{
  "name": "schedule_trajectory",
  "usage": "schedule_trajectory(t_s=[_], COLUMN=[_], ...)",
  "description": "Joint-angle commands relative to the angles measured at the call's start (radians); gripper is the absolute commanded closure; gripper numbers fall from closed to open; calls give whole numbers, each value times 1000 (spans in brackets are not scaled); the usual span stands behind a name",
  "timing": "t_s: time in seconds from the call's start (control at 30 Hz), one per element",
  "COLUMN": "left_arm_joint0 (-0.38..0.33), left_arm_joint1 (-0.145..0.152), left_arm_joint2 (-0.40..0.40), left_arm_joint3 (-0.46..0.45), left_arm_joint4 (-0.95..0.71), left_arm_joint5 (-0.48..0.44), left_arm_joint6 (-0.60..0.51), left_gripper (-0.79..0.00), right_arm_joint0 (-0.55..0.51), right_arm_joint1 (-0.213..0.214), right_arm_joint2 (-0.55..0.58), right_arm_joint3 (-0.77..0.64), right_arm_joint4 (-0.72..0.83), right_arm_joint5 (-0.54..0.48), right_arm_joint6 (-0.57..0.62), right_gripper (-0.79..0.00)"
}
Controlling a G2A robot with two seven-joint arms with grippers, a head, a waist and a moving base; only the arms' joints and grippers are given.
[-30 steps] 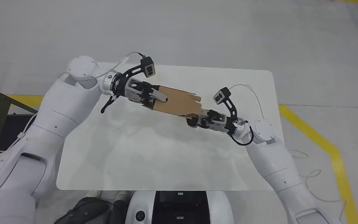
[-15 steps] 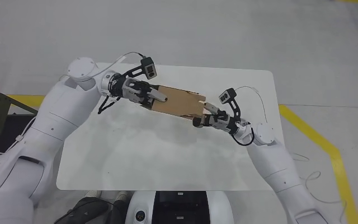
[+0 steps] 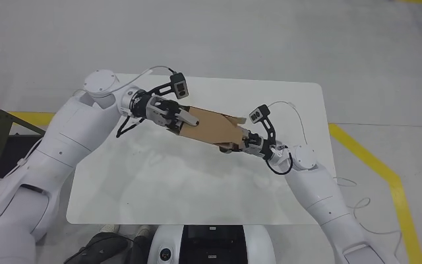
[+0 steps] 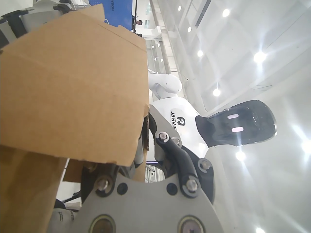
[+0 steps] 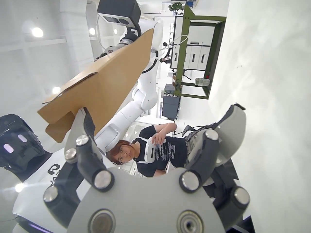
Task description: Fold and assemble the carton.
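Firmly clamped with the left tool (image 3: 179, 117) on one end of the carton (image 3: 210, 125), one finger (image 3: 190, 116) lying across the top panel. Spread wide at the right tool (image 5: 160, 111), one finger (image 5: 83, 122) against or just beside the loose flaps at the other end, its partner well clear.

Held opened out into a sleeve and slightly tilted above the surface (image 3: 165, 191), spanning the gap between the two arms and resting on nothing.

Probably light and fairly stiff across the panels, yet floppy along the scored creases and at the end flaps, so likely to sag or twist if carried from one end only. Best taken by a full panel close to a crease, not by a flap edge prone to bending or tearing. Squeeze gently to avoid crushing the corrugated board. Expect some slip on the smooth brown face; pinch across an edge for a surer hold.
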Motion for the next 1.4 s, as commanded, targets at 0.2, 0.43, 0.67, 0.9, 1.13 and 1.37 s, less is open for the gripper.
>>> schedule_trajectory(t_s=[0.2,0.43,0.67,0.9,1.13,1.37], left_arm_joint0=[-21,-41,-60,-84,-95,-99], left_arm_joint1=[-4,-6,-13,-21,-25,-25], left_arm_joint2=[46,73,108,141,152,167], left_arm_joint3=[4,3,4,24,43,27], left_arm_joint4=[-8,-28,-34,-10,-28,-39], left_arm_joint5=[9,8,13,5,-11,-9], left_arm_joint6=[0,0,0,0,0,0], left_gripper=[0,0,0,0,0,0], right_arm_joint0=[3,8,13,15,5,6], right_arm_joint1=[-1,-5,-7,-8,-7,-10], right_arm_joint2=[-3,-16,-22,-26,-22,-21], right_arm_joint3=[-11,-12,-20,-36,-51,-51], right_arm_joint4=[-19,-42,-53,-66,-71,-49], right_arm_joint5=[10,18,25,31,34,24], right_arm_joint6=[-1,-4,-7,-6,-7,-14], right_gripper=[-785,-785,-785,-785,-785,-785])
